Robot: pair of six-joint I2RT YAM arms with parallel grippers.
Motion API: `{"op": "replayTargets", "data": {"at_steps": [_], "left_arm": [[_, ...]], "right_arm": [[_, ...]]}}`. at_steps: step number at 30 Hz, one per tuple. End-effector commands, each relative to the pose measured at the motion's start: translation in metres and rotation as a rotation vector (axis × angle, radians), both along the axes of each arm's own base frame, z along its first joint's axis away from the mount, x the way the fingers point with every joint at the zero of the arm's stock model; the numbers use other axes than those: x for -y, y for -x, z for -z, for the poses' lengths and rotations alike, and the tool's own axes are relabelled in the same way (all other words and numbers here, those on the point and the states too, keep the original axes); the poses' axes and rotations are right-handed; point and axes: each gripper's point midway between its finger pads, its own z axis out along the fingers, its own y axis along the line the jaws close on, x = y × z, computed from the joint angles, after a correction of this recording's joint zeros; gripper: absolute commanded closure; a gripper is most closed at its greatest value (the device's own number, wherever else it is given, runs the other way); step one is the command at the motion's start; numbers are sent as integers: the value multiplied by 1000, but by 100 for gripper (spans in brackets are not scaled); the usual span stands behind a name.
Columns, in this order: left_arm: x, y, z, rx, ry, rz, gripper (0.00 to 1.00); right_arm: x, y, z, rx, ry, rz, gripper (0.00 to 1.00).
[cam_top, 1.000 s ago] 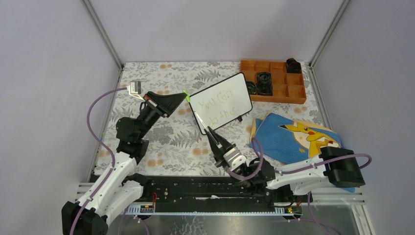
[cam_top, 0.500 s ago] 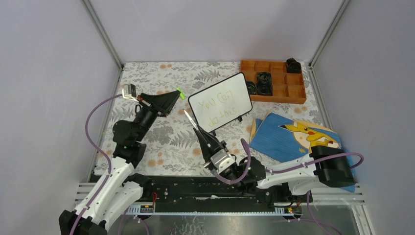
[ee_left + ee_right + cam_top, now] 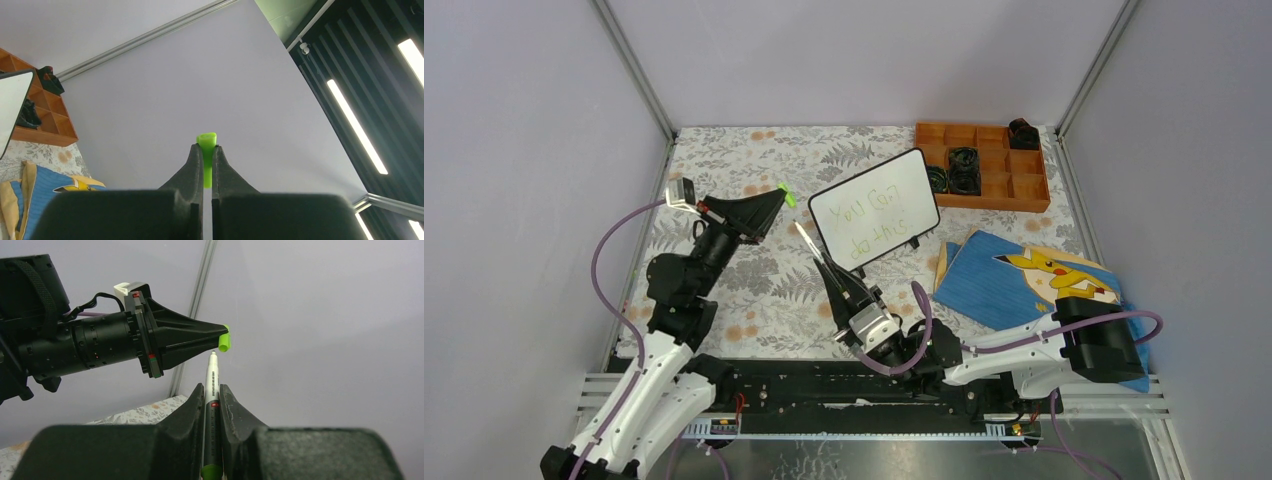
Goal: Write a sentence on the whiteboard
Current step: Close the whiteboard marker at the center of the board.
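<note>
The whiteboard point(image 3: 902, 178) stands tilted at mid-table, and the sentence point(image 3: 873, 218) runs across it in two lines of thin green handwriting. My right gripper point(image 3: 835, 277) is shut on a white-and-grey marker point(image 3: 814, 247). The marker's bare tip points up-left and is clear of the board's left edge. My left gripper point(image 3: 778, 196) is shut on the green marker cap point(image 3: 789, 191), held left of the board. In the right wrist view the marker point(image 3: 212, 375) in the right gripper point(image 3: 213, 388) points just below the cap point(image 3: 224, 343). In the left wrist view the left gripper point(image 3: 205, 148) pinches the cap point(image 3: 206, 138).
An orange compartment tray point(image 3: 990, 204) with black parts point(image 3: 964, 160) sits at the back right. A blue Pikachu cloth point(image 3: 999, 285) lies right of the board with its tan edge showing. Metal frame posts and grey walls close in the table.
Both arms have drawn leftward, away from the whiteboard. The marker tip has left the board's edge, and the cap has moved left with the left gripper.
</note>
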Motion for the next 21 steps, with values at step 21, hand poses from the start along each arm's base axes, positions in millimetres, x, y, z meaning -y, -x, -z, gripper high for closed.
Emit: {"op": "replayTargets", "data": {"at_steps": [21], "left_arm": [[-6, 18, -8, 35, -3, -10, 100]], "right_arm": [[25, -2, -41, -38, -225, 8, 100]]}}
